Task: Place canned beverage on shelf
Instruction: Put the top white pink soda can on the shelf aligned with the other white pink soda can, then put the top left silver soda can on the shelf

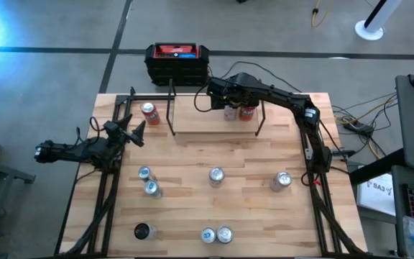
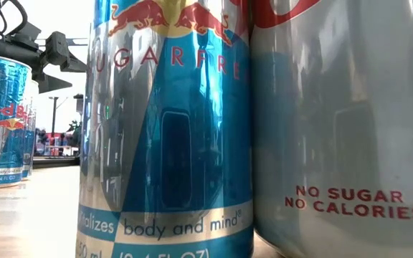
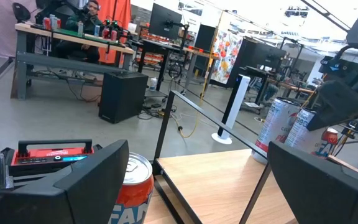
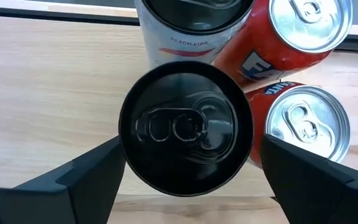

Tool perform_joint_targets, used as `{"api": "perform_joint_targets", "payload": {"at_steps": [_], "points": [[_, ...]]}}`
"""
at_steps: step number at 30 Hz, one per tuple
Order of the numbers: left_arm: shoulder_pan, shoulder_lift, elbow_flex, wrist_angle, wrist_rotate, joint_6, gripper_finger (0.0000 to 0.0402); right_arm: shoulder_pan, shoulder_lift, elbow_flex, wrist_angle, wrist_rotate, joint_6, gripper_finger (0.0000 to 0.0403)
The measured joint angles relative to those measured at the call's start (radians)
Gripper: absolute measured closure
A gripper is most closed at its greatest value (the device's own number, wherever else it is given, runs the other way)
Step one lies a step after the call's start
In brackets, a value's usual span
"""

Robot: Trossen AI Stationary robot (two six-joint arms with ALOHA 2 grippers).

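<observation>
Right gripper (image 4: 185, 171) is over the right end of the shelf (image 1: 192, 126), at the far side of the table (image 1: 250, 208). Jaws spread, one finger either side of a black-topped can (image 4: 185, 127) and clear of it, so nothing pinched. That can stands upright on the shelf board, just beside a pale can (image 4: 194, 25) and two red cans (image 4: 303, 118) with silver tops; the group is packed close, sides touching or nearly so.

Left gripper (image 1: 131, 133) sits at the left edge of the table, near the shelf's left end, jaws spread and empty. Another red can (image 1: 148, 111) stands upright on the table just left of the shelf, right in front of it.

Loose cans still on the table nearer me: two at left (image 1: 148, 181), one mid (image 1: 216, 175), one right (image 1: 282, 180), a dark-topped one (image 1: 143, 231) and a pair (image 1: 216, 234) at the near edge.

Black box with red top (image 1: 177, 61) is on the floor beyond the table's far edge.
</observation>
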Motion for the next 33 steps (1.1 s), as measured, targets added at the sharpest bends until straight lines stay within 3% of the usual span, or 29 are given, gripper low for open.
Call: {"api": "perform_joint_targets", "payload": {"at_steps": [10, 15, 28, 33], "points": [[0.0, 0.0, 0.0, 0.0, 0.0, 0.0, 0.0033, 0.057, 0.0, 0.0, -0.051, -0.016, 0.05, 0.0053], [0.0, 0.0, 0.0, 0.0, 0.0, 0.0, 0.0033, 0.105, -0.001, -0.002, -0.146, -0.126, 0.13, 0.0053], [0.0, 0.0, 0.0, 0.0, 0.0, 0.0, 0.0033, 0.371, -0.045, -0.088, -0.141, -0.157, 0.444, 0.0053], [0.0, 0.0, 0.0, 0.0, 0.0, 0.0, 0.0033, 0.442, -0.055, -0.103, -0.141, -0.156, 0.495, 0.0053]]}}
